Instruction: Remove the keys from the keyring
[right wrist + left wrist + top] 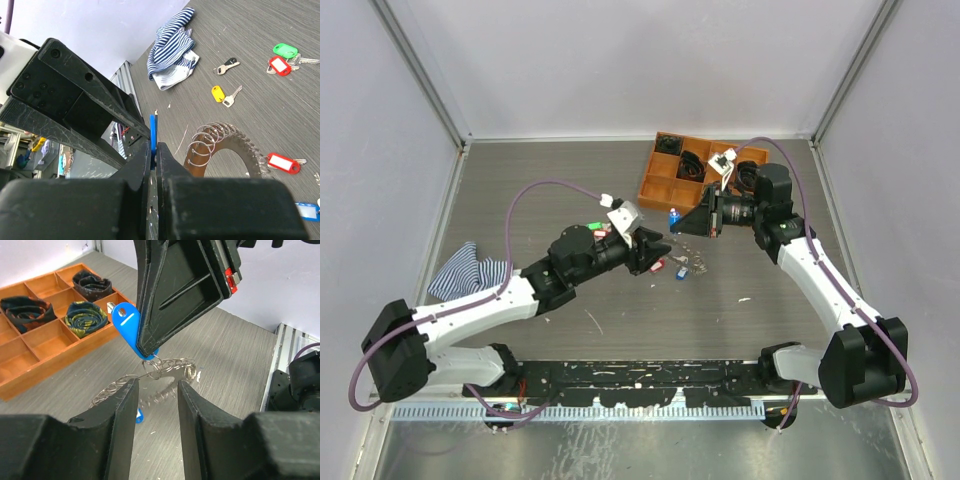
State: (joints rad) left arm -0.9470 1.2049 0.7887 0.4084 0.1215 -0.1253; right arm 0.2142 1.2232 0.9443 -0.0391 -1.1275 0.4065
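far left, near side: striped cloth (468, 268) bunched on the table (570, 180), well apart from the work. the left arm reaches from there toward mid-table.

a yellow-tagged key (218, 93) and a black-headed key (227, 64) lie loose on the table between cloth and ring. a green-tagged key (285, 50) and a red-tagged key (279, 65) lie flat, side by side.

left gripper (156, 390): fingers (122, 415) apart, a clear gap between them, nothing pinched. the tips sit just short of the keyring (172, 363).

the keyring is mid-table, between the two grippers. one side is raised and hangs by a small split ring (152, 366) from the blue-tagged key (127, 325). i cannot tell whether its low side touches the table. a second red-tagged key (281, 162) lies against the ring's rim; attached or not, i cannot tell.

right gripper (154, 147): fingers together, clamped flat on the blue tag of that key, coming in from the right.

far right: orange tray (658, 193) with black coiled bundles (27, 310) in its compartments, just beyond the right gripper.
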